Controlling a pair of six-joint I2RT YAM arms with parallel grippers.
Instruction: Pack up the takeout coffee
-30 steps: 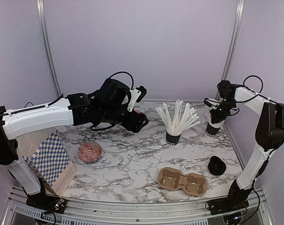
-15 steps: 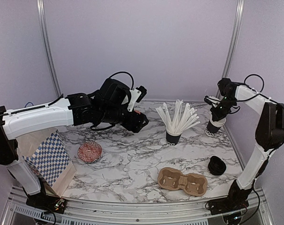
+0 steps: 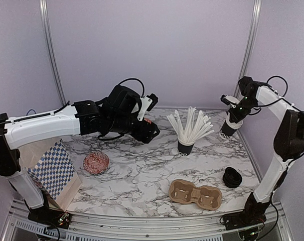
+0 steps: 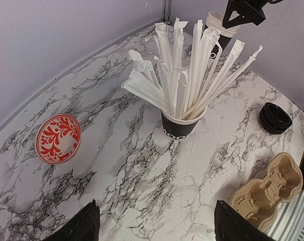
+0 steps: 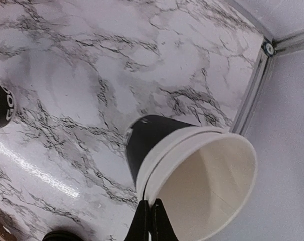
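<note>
Only blurred white lettering shows on the black cup (image 3: 226, 131).

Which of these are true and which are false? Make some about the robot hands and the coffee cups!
1. The right gripper pinches the rim of a black paper cup. True.
2. The pulp carrier has a cup in each hole. False: both holes of the pulp carrier tray are empty.
3. The black lids sit stacked on the table, not on any cup. True.
4. The left hand grips a straw. False: the left gripper is open, holding nothing.
5. The wrapped straws stand in a black cup. True.
</note>
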